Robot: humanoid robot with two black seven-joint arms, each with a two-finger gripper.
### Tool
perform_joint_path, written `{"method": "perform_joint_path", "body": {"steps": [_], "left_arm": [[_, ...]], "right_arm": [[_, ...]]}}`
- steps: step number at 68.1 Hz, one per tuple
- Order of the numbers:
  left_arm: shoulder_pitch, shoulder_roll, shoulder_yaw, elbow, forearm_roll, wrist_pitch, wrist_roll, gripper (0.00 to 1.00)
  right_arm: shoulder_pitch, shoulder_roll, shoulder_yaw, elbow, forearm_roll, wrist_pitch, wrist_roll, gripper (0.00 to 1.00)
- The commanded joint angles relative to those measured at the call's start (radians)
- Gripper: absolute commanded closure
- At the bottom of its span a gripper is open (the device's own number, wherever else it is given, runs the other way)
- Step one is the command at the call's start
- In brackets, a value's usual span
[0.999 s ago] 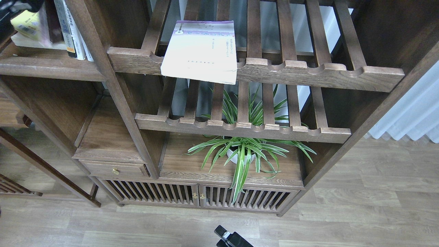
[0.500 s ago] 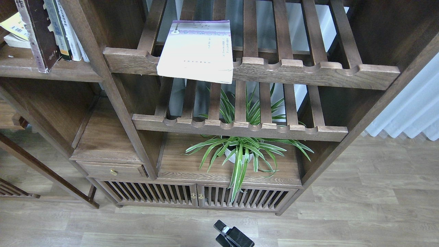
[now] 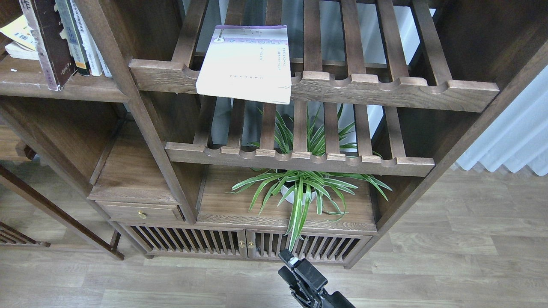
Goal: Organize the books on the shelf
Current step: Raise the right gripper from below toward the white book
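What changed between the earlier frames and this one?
A black hand has risen from the bottom edge toward the cabinet doors, holding nothing; which arm it belongs to isn't clear. The view shifted early on, then settled. The white book on the slatted shelf, the upright books and the plant stayed put.

white book (image 3: 245,64) cover print too small to read, upright book spines (image 3: 64,38) lettering illegible

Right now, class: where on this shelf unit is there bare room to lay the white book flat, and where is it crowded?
Free: the top slatted shelf right of the white book; the whole slatted shelf below; the ledge above the drawer. Crowded: the upper-left shelf with its standing books, and the board around the plant.
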Motion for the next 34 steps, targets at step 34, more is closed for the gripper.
{"method": "perform_joint_path", "body": {"steps": [34], "left_arm": [[0.177, -0.115, 0.053, 0.041, -0.019, 0.0, -0.004, 0.05]], "right_arm": [[0.134, 0.0, -0.025, 0.151, -0.12, 0.0, 0.041, 0.14]]}}
